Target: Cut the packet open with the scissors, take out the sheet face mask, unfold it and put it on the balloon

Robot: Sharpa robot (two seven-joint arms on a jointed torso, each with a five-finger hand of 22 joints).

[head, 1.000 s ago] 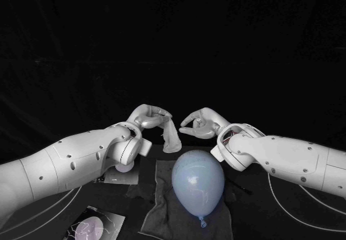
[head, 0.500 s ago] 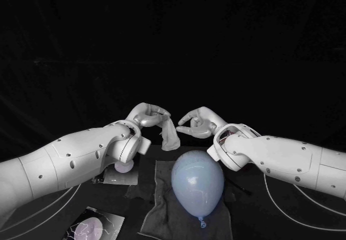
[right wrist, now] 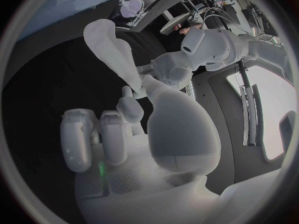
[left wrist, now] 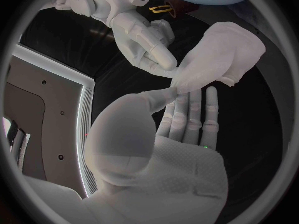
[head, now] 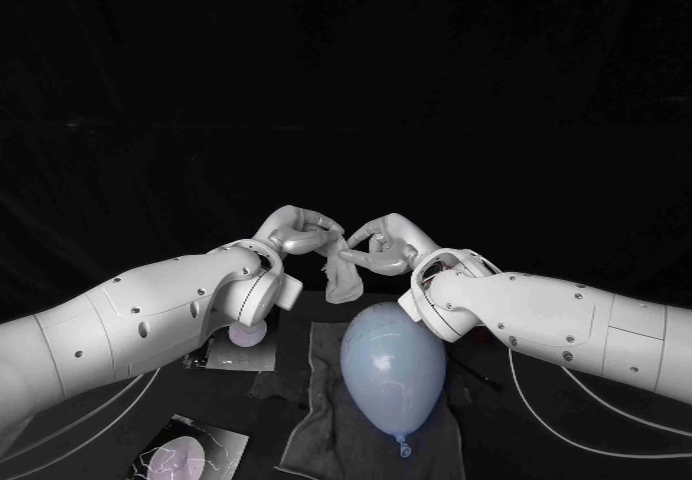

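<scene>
Left hand (head: pixel 300 233) pinches mask, right hand (head: pixel 378 243) touches it near balloon (head: pixel 392 365).

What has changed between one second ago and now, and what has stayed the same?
The right hand moved toward the left hand, and its fingers now reach the top of the sheet face mask. Whether they already pinch it cannot be told. The left hand still holds the mask hanging above the table. The balloon lies as before on the grey cloth.
</scene>
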